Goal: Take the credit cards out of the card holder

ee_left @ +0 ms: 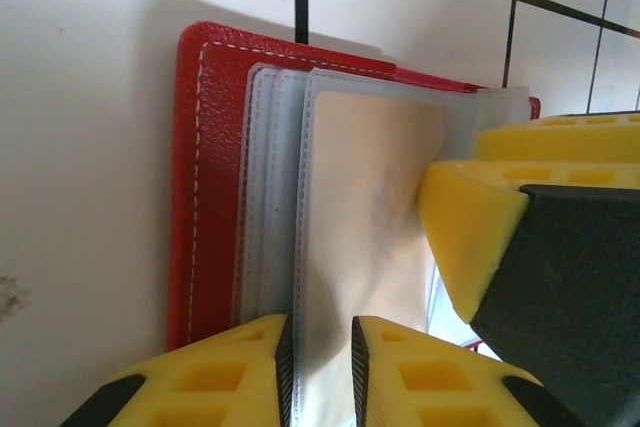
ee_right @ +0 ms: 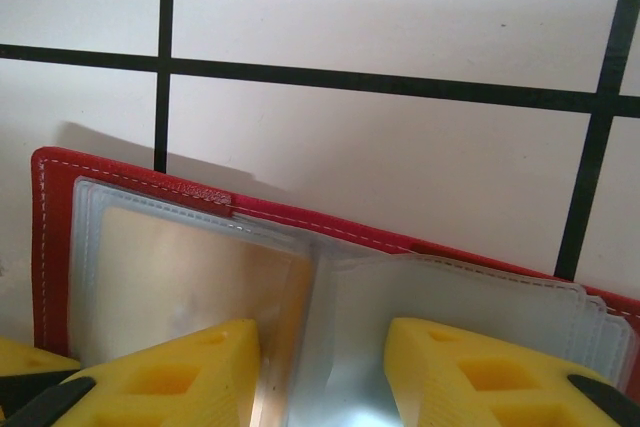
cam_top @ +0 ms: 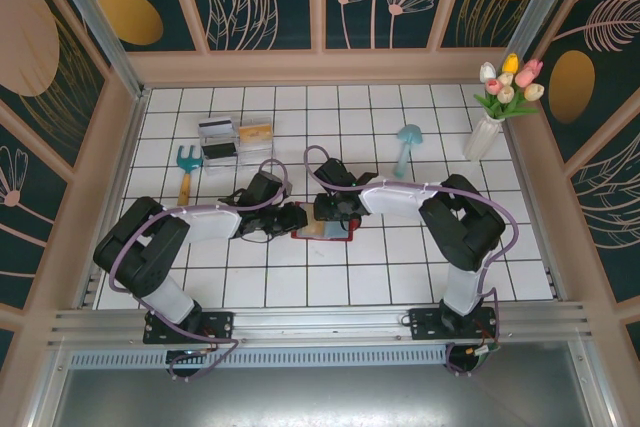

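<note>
Both arms reach in from the near edge of the white tiled table [cam_top: 350,277] and meet mid-table over the small red folding card holder [cam_top: 337,238], which lies open and flat.

The left gripper [cam_top: 287,219] is at the holder's left side. In its wrist view the left gripper [ee_left: 320,352] has its yellow fingers only a narrow slit apart. The stitched edge of a pale clear sleeve shows in the slit. Cannot tell if anything is pinched.

The right gripper [cam_top: 335,209] is over the holder's far part, just beside the left one. Wrist view: the right gripper [ee_right: 320,347] has its fingers well apart, tips down at the sleeves, nothing between the pads.

The card holder [ee_left: 215,197] [ee_right: 52,247] has its stacked sleeves fanned out. A yellowish-tan credit card [ee_left: 370,207] [ee_right: 190,267] sits inside a sleeve.

Farther back on the left is a toy garden fork [cam_top: 187,162] with a blue head and wooden handle. Beyond it stands a clear plastic box [cam_top: 218,137], with a yellowish card [cam_top: 256,133] inside it. Back on the right are a teal toy garden trowel and a white vase of tulips [cam_top: 487,134].
</note>
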